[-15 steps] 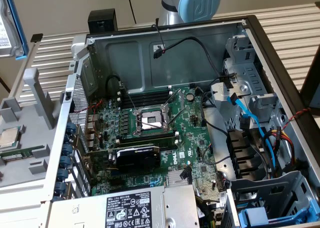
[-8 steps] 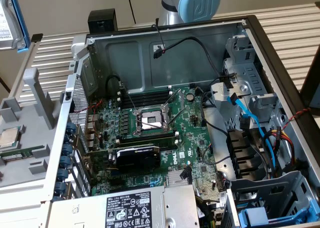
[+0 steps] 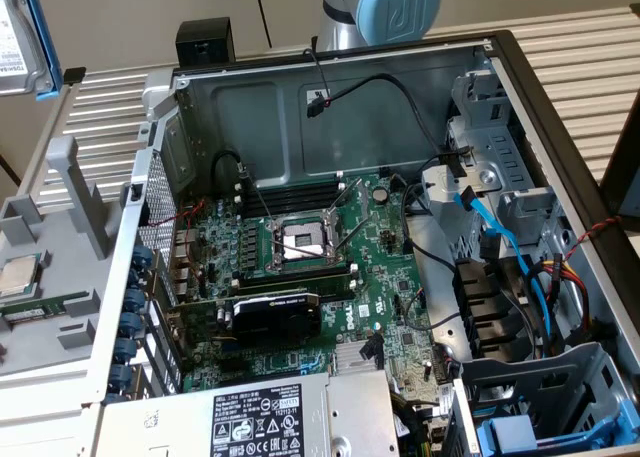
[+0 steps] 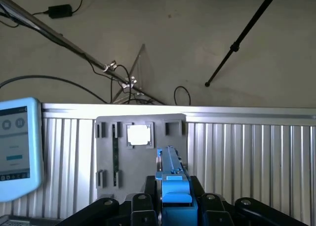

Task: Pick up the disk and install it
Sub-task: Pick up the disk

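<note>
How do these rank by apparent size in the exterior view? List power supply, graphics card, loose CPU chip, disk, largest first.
1. power supply
2. graphics card
3. loose CPU chip
Unranked: the disk, cut off by the picture's edge and seemingly nearer the camera.

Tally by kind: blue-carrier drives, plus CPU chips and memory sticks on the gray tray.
Blue-carrier drives: 2 (the disk, held aloft; second drive, inside the case)
CPU chips: 1
Memory sticks: 1
Total: 4
</note>
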Available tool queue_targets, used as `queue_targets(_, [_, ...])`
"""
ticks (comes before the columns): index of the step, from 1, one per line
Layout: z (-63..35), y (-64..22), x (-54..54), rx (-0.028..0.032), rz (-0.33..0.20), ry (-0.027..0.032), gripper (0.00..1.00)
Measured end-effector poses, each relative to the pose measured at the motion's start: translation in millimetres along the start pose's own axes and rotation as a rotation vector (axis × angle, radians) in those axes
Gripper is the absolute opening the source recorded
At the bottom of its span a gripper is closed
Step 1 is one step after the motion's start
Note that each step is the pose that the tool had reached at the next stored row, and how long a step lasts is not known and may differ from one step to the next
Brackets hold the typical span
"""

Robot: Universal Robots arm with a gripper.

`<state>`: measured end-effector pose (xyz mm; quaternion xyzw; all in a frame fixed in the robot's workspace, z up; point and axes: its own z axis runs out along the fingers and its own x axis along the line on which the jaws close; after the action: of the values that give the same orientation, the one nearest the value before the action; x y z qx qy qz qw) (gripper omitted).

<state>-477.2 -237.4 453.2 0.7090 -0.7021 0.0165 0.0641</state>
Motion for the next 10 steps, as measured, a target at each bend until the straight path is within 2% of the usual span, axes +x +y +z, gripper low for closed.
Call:
queue_targets(6, [-1.1, -1.9, -0.3, 0.0001, 0.0, -0.0001, 0.37])
queue_targets(8, [-4.4, -4.5, 0.1, 0.0001, -0.001, -0.005, 0.37])
queue_targets(10, [-7.1, -7.6, 0.4, 0.0005, -0.001, -0.0136, 0.37])
